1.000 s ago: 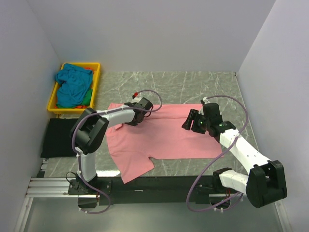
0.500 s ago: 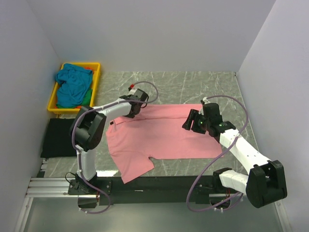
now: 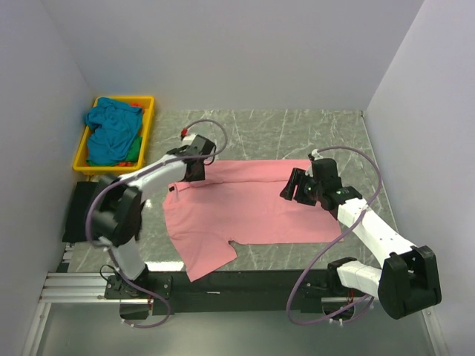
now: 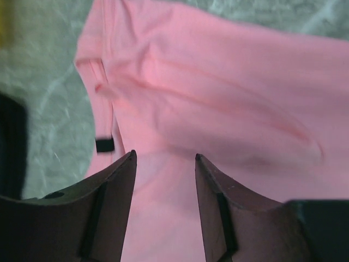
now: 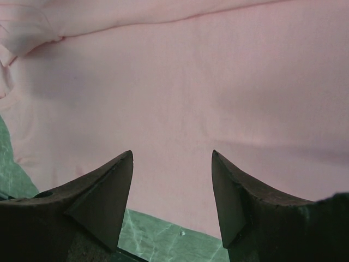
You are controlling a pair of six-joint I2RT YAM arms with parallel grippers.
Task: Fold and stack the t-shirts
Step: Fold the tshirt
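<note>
- At the middle of the tabletop [image 3: 282, 133]: the salmon pink t-shirt [image 3: 252, 204] lies spread with its far side folded over in a strip, long axis left to right. It is laid out this way so that an edge can be lifted and carried over; I judge that a first fold has been made.
- One sleeve [image 3: 208, 259] at the near-left runs out to the near edge of the tabletop.
- The left end effector [image 3: 194, 170] is over the shirt's far-left corner. In the wrist view its fingers are apart with nothing between them, pink cloth lies directly below, and a small black tag [image 4: 104, 144] sits just left of the gap. It is probably placed there to take that corner.
- The right end effector [image 3: 291, 187] is over the shirt's right half, fingers apart and holding nothing. Its wrist view shows smooth cloth, with green stone at the lower edge. It is likely positioned as the partner grip for a two-handed fold.
- Whether either set of fingertips touches the cloth: cannot tell.
- At the far-left corner, a yellow tray [image 3: 147, 130] holds the teal t-shirt [image 3: 111, 126] in a bundle, with green cloth [image 3: 132, 154] and orange-red cloth [image 3: 135, 104] showing around it. These sit well apart from the work area and look like shirts waiting their turn.
- A black mat [image 3: 87, 211] lies between the tray and the near edge. It may be where the stack goes, but that is only a guess.
</note>
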